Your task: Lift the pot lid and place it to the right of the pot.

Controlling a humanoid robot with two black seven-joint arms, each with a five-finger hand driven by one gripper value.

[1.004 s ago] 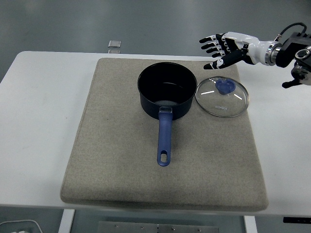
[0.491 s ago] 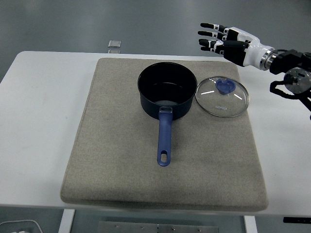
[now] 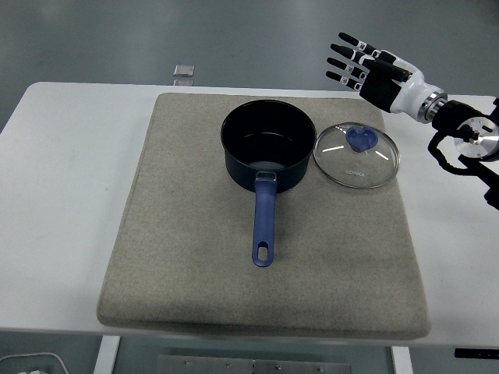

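White table (image 3: 70, 156) carries a large grey felt mat (image 3: 195, 280) that covers most of its middle, from near the far edge down to the near edge

Dark blue saucepan (image 3: 267, 153) stands upright on the far half of the mat, roughly centred left to right. It is open, no cover on it; the dark interior shows a pale reflection at the bottom. Its blue handle (image 3: 264, 222) runs straight toward the near edge of the table and has a hanging slot at its tip

Glass pot lid (image 3: 356, 155) lies flat on the mat just to the right of the saucepan, its metal rim touching or very nearly touching the pan wall; I cannot tell which. The blue knob (image 3: 361, 139) faces up, sitting toward the far side of the lid. The lid lies inside the mat's right edge

Right hand (image 3: 373, 70) is in the air above the far right corner of the mat, beyond the lid and apart from it. Fingers (image 3: 343, 65) are stretched out straight and slightly fanned, pointing left, holding nothing. The black forearm runs off toward the picture's right edge over the bare table

Left arm is not visible

A small clear square object (image 3: 184, 72) lies on the grey floor beyond the table's far edge
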